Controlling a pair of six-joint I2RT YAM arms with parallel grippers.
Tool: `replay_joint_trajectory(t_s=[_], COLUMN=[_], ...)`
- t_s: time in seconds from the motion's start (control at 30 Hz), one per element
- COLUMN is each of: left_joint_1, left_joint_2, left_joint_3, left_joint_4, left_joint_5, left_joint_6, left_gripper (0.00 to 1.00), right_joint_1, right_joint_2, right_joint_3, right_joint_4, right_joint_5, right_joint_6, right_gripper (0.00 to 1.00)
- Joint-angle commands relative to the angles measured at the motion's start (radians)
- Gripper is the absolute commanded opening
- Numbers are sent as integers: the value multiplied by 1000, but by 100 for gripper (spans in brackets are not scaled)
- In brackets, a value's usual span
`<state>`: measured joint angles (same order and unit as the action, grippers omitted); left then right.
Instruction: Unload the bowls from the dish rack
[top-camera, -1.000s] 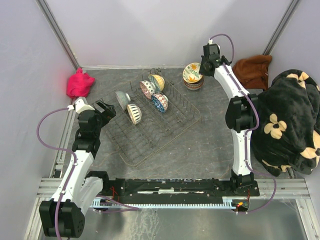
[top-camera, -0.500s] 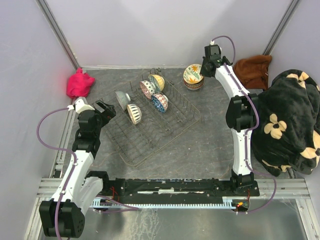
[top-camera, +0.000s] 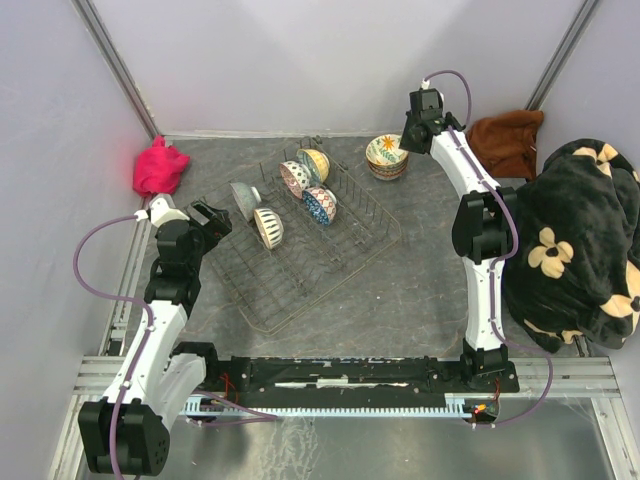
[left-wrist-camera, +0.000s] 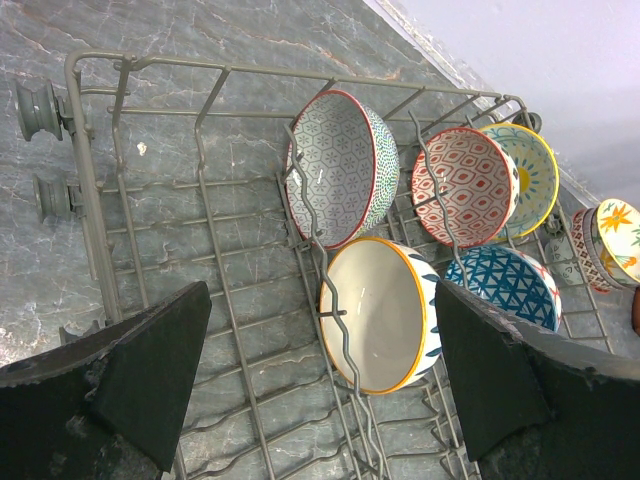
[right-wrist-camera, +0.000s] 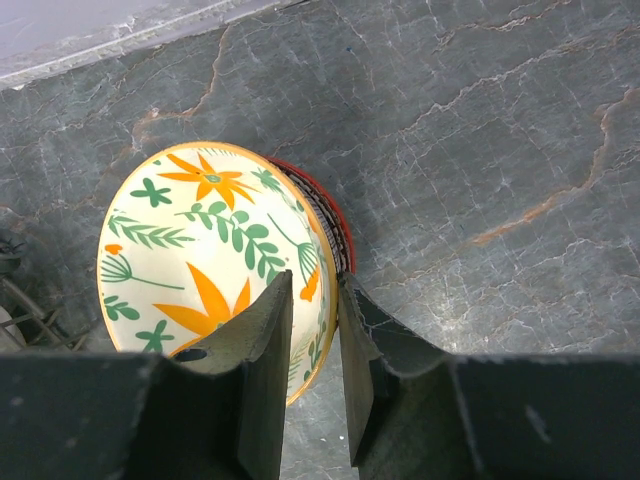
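Right gripper (right-wrist-camera: 318, 297) had begun opening at the stacked bowls (top-camera: 385, 157) since a second earlier; the placing step looked nearly done.
Left gripper (top-camera: 210, 218) hung wide open at the dish rack (top-camera: 300, 290) 9 o'clock edge, with five bowls (top-camera: 268, 228) in the tines. At the rack's 1 o'clock, right fingers (right-wrist-camera: 255, 340) straddled the floral bowl (right-wrist-camera: 190, 240) rim, grip unclear. Next: release, lift clear.

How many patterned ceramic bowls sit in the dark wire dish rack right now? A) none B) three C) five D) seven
C: five stand among the tines of the dark wire dish rack: the grey-green hexagon-patterned bowl, the white-inside orange-rimmed bowl, the red diamond-patterned bowl, the yellow bowl and the blue bowl. The floral bowl in the right gripper tops a stack outside the rack.
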<state>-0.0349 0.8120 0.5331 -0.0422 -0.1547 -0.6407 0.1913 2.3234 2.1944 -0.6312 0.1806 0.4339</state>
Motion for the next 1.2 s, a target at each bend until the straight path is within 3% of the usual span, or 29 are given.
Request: replay_joint_trajectory(t_s=[0.0,0.8,1.17], left_joint_1=[-2,-2,-2], left_joint_2=[-5,-9,-16], left_joint_3=[6,5,6], left_joint_4=[49,48,45], left_joint_5=[-5,0,0], left_joint_6=[-31,-36,-37], left_gripper=[99,99,99], right_joint_1=[-4,8,173], right_joint_2=[-62,-307,-442], right_joint_3=[-6,-208,-317], right_joint_4=[47,134,212], right_joint_5=[9,101,236], right_joint_6=[6,-52,-238], right_gripper=[33,42,58])
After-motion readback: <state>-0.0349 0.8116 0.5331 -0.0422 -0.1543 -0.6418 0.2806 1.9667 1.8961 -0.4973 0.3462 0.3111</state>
